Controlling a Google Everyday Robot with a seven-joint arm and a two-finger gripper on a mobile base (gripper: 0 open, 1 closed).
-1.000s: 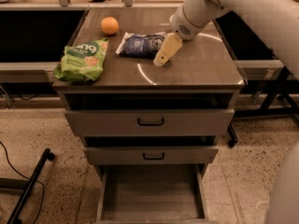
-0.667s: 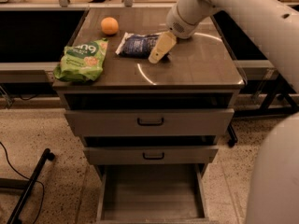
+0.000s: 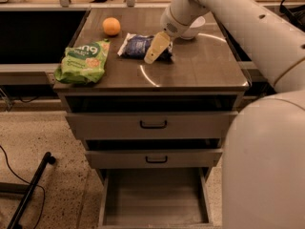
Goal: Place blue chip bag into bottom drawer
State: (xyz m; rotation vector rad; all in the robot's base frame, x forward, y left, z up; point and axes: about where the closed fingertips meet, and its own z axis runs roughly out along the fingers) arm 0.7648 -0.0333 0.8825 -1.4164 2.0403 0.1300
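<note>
The blue chip bag (image 3: 138, 46) lies flat on the cabinet top, right of the orange. My gripper (image 3: 156, 49) reaches down from the upper right. Its pale fingers (image 3: 157, 46) hang over the bag's right end, just above or touching it. The bottom drawer (image 3: 155, 197) is pulled open below the two shallower drawers, and its grey floor is bare.
A light green snack bag (image 3: 84, 61) lies at the left of the cabinet top (image 3: 200, 66). An orange (image 3: 111, 26) sits at the back left. A white bowl (image 3: 193, 30) stands behind my wrist. My arm fills the right side. A black cable and stand lie on the floor at the left.
My gripper has moved left from the bag's right edge to over the bag's right end. The bag, orange and green bag have not moved.
</note>
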